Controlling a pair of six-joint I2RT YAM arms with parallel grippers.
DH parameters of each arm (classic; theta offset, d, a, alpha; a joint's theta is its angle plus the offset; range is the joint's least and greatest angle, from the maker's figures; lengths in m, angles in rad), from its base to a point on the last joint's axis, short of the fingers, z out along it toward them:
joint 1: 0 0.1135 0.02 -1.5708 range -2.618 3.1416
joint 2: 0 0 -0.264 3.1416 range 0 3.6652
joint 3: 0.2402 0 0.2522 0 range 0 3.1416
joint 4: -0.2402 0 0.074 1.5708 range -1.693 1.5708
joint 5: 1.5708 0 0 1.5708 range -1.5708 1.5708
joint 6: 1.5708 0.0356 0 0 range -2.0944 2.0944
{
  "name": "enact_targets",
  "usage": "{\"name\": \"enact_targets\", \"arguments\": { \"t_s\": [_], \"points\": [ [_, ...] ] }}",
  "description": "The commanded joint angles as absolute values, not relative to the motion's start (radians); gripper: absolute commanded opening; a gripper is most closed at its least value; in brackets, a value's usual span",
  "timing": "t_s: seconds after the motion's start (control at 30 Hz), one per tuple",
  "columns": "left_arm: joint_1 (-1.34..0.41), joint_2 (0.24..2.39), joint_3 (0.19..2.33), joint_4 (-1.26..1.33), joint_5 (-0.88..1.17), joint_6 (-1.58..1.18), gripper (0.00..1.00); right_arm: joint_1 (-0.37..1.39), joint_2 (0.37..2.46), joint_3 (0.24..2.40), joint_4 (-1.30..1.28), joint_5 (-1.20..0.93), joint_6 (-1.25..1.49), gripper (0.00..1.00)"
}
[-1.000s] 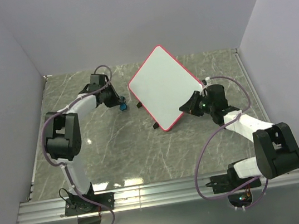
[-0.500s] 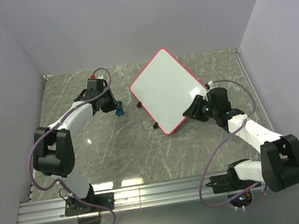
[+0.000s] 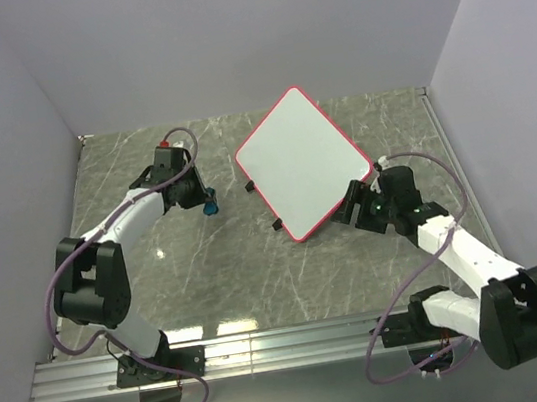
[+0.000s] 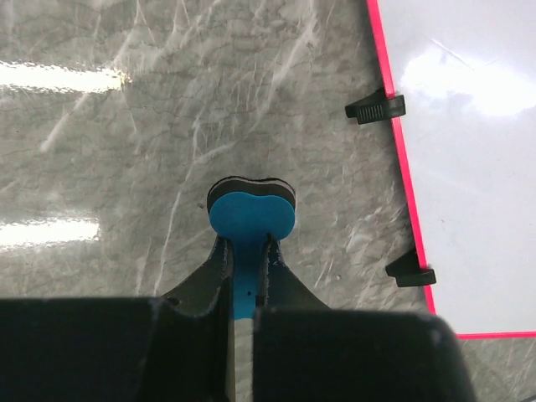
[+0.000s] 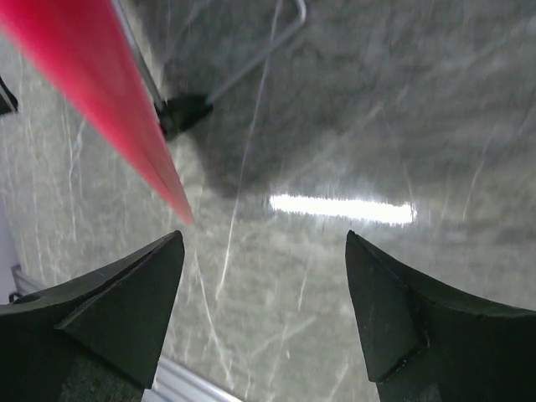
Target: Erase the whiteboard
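- Far left on the table (image 3: 208, 271), our left gripper (image 3: 203, 199) points right, toward the board.
- Its jaws are pressed together on the stem of a blue eraser (image 4: 251, 219). In the left wrist view the rounded blue head sticks out past the fingertips, with a dark pad layer on its far side.
- The eraser hangs over bare marble, well short of the board, touching nothing else that we can see.
- The whiteboard (image 3: 301, 161) lies right of centre toward the far side, turned at an angle, one corner pointing far and one pointing near.
- Its white face looks clean to us, with only glare on it, inside a thin pink frame.
- Two black feet (image 4: 375, 108) stick out from its left edge onto the table.
- Our right gripper (image 3: 358, 206) sits just beside the board's near right edge.
- Its fingers (image 5: 109, 301) stand wide apart with only marble between them.
- In the right wrist view the pink edge shows blurred at upper left, beyond the fingertips, with a thin wire leg (image 5: 251, 59) under it.
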State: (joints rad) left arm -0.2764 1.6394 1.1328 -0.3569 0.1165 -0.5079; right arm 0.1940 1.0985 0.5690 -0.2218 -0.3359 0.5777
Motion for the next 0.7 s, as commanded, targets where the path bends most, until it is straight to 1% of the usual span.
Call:
{"name": "enact_targets", "arguments": {
  "t_s": [0.0,0.1,0.13,0.23,0.3,0.33,0.37,0.43,0.5,0.53,0.6,0.63,0.67],
  "points": [
    [-0.275,1.588,1.117,-0.362,0.084,-0.476,0.00,0.206,1.023,0.581,-0.302,-0.366,0.561,0.85],
    [-0.276,1.582,1.094,-0.376,0.060,-0.466,0.00,0.206,0.934,0.610,-0.376,-0.357,0.543,0.87],
    [-0.276,1.580,1.080,-0.379,0.023,-0.466,0.00,0.204,0.911,0.614,-0.400,-0.351,0.535,0.88],
    [-0.275,1.591,1.062,-0.406,-0.033,-0.472,0.00,0.206,0.822,0.603,-0.492,-0.318,0.517,0.89],
    [-0.276,1.615,1.058,-0.428,-0.058,-0.472,0.07,0.207,0.746,0.572,-0.514,-0.330,0.541,0.89],
    [-0.275,1.623,1.058,-0.436,-0.066,-0.474,0.22,0.209,0.723,0.568,-0.520,-0.337,0.558,0.89],
    [-0.276,1.629,1.060,-0.440,-0.077,-0.472,0.34,0.209,0.682,0.557,-0.537,-0.330,0.599,0.89],
    [-0.276,1.631,1.052,-0.445,-0.083,-0.474,0.50,0.210,0.649,0.545,-0.549,-0.333,0.623,0.89],
    [-0.276,1.629,1.054,-0.448,-0.086,-0.472,0.57,0.210,0.609,0.526,-0.558,-0.341,0.643,0.89],
    [-0.276,1.631,1.061,-0.460,-0.086,-0.474,0.63,0.210,0.598,0.525,-0.566,-0.336,0.643,0.89],
    [-0.278,1.644,1.074,-0.477,-0.084,-0.476,0.81,0.209,0.577,0.528,-0.584,-0.331,0.638,0.89],
    [-0.279,1.649,1.086,-0.494,-0.087,-0.476,0.99,0.210,0.575,0.538,-0.597,-0.321,0.640,0.89],
    [-0.281,1.649,1.091,-0.502,-0.087,-0.476,0.99,0.209,0.575,0.546,-0.606,-0.313,0.641,0.89]
  ]
}}
